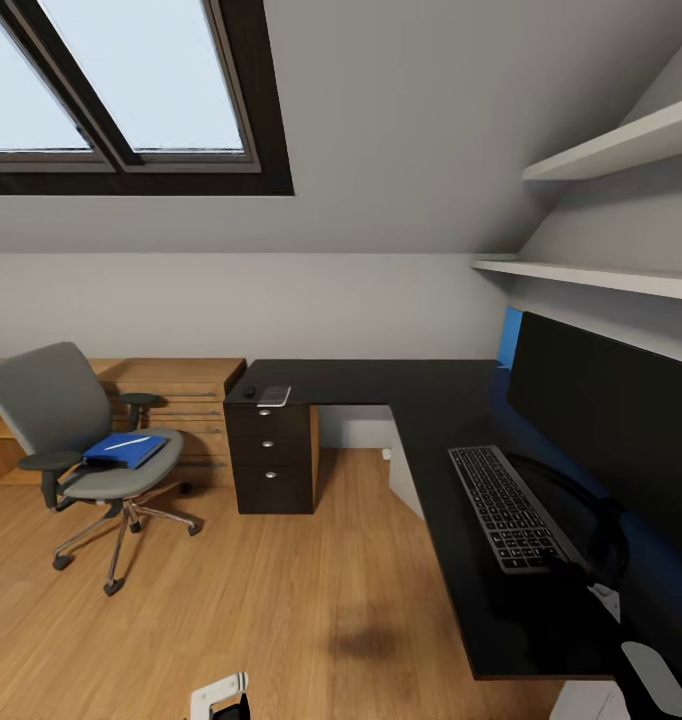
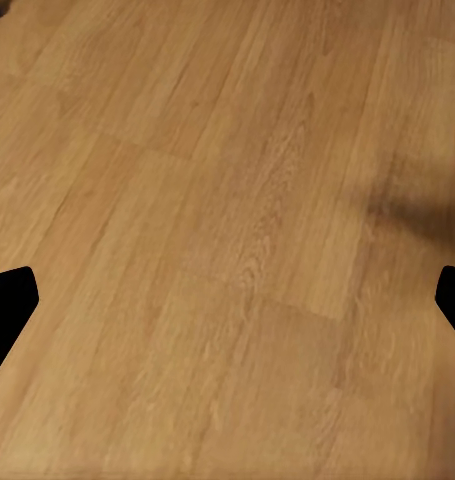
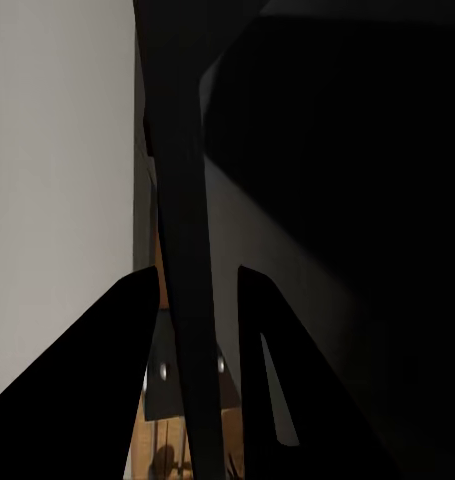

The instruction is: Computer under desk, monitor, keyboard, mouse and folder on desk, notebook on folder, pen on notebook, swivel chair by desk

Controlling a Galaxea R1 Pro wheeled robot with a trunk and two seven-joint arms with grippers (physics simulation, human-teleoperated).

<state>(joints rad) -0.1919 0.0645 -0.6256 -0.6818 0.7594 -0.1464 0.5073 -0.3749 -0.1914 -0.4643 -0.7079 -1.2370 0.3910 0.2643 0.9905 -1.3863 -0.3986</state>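
Sitting at the head view's left, the grey padded swivel chair [image 1: 76, 430] carries the bright blue flat folder [image 1: 126, 449] and thin white pen [image 1: 127, 442]. Rightward, the long black L-shaped desk [image 1: 421, 400] bears the small grey notebook [image 1: 274, 396], dark flat keyboard [image 1: 508, 506] and wide black monitor [image 1: 606, 420]. The left gripper [image 2: 227, 300] spreads wide over wooden floor [image 2: 227, 200]; the right gripper's [image 3: 192, 330] fingers stand apart astride a dark edge.

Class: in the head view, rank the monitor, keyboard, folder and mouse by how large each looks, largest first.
1. Monitor, though the keyboard is nearer the camera.
2. Keyboard.
3. Folder, on the chair seat.
4. Mouse, a tiny dark spot at the desk's far end.
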